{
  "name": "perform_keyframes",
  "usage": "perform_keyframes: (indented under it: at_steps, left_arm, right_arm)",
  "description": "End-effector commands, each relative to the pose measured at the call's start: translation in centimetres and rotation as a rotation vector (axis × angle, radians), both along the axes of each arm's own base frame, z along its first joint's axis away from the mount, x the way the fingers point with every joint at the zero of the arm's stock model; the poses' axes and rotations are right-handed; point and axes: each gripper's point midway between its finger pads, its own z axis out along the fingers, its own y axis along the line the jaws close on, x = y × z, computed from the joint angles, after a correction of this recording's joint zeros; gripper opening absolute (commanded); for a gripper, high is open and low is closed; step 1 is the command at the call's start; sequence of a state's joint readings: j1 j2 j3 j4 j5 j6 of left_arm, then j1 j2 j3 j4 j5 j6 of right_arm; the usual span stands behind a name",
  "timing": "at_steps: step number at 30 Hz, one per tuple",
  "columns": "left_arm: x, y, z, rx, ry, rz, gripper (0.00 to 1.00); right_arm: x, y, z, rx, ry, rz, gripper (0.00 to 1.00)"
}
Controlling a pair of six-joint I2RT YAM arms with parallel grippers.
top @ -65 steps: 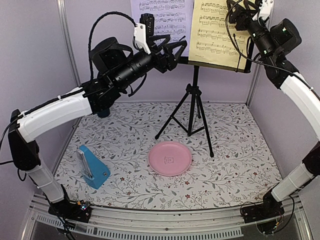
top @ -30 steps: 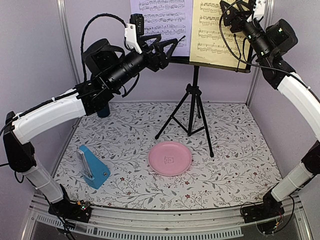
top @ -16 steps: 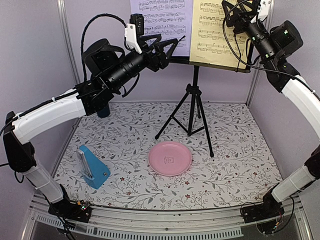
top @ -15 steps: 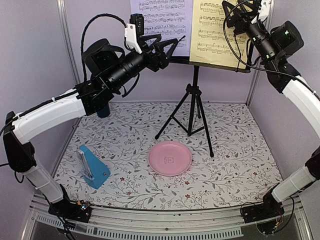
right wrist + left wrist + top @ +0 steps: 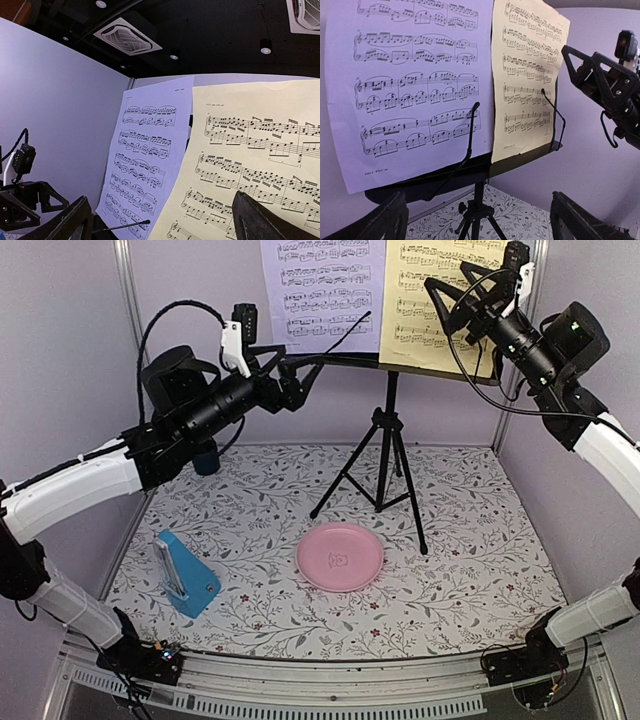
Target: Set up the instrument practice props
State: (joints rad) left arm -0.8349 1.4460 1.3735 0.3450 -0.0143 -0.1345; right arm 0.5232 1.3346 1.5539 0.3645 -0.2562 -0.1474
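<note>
On the flower-patterned bench (image 5: 470, 560), at about 8 o'clock, sits the blue metronome (image 5: 186, 575). Its long axis runs from 11 to 5 o'clock in the top view, with the narrow end toward 11 and a pale strip along its left face. No lettering on it can be read. A dark blue cup (image 5: 207, 462) stands at 10 o'clock, half hidden behind the left arm.

The left hand (image 5: 305, 375) hangs in the air just left of the stand's desk. Its fingers are spread wide and hold nothing; its wrist view looks straight at both sheets.

The lilac sheet (image 5: 325, 290) stands upright on the desk ledge, long axis vertical, printed face toward 6 o'clock. It carries staves of black notes. A line of small print at its lower left corner is too small to read. A thin black wire arm crosses its lower edge.

The black music stand (image 5: 390, 420) rises at 12 o'clock, pole vertical, tripod feet splayed on the bench and the desk running left to right. The pink plate (image 5: 340, 556) lies near the bench centre, with a small unreadable mark in its middle.

The yellow sheet (image 5: 408, 280) stands just right of the lilac one, their edges meeting. It is upright too, with denser staves and a second wire arm across its lower part. The right hand (image 5: 447, 308) hovers before it, fingers spread apart and empty.
</note>
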Motion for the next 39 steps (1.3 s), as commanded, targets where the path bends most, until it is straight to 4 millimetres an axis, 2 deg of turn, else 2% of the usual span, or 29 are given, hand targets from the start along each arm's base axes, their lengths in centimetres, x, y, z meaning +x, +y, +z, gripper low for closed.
perform_keyframes:
  at_steps: [1, 6, 11, 14, 17, 21, 29, 35, 39]
  left_arm:
    - [-0.3, 4.0, -1.6, -0.013, 0.08, 0.049, 0.99]
    - [0.0, 8.6, -5.8, 0.017, 0.202, 0.142, 0.99]
    - [-0.6, 14.2, -7.8, 0.013, 0.304, 0.302, 0.99]
    - [-1.2, 17.3, -9.0, 0.007, 0.369, 0.4, 0.99]
    - [-1.6, 19.7, -11.0, 0.018, 0.469, 0.501, 0.99]
    - [-2.6, 22.0, -13.4, 0.04, 0.584, 0.599, 0.99]
    - [-5.6, 23.3, -18.8, 0.164, 0.785, 0.603, 1.0]
    - [-7.2, 24.1, -20.8, 0.171, 0.863, 0.602, 0.99]
    - [-8.2, 23.7, -22.4, 0.216, 0.909, 0.561, 0.99]
  right_arm:
    - [-3.3, 2.3, -1.4, -0.069, 0.011, 0.157, 1.0]
    - [-6.7, 6.0, -3.4, -0.153, 0.033, 0.266, 0.99]
    - [-8.2, 9.5, -7.1, -0.221, 0.109, 0.328, 0.99]
    - [-7.7, 11.1, -9.7, -0.243, 0.186, 0.343, 0.99]
    - [-7.2, 12.6, -12.2, -0.255, 0.262, 0.365, 0.99]
    - [-7.1, 15.1, -15.8, -0.273, 0.342, 0.415, 1.0]
    - [-6.6, 20.3, -21.9, -0.319, 0.503, 0.529, 1.0]
    - [-7.6, 24.8, -26.5, -0.358, 0.624, 0.606, 1.0]
    - [-7.6, 25.9, -28.0, -0.367, 0.66, 0.626, 1.0]
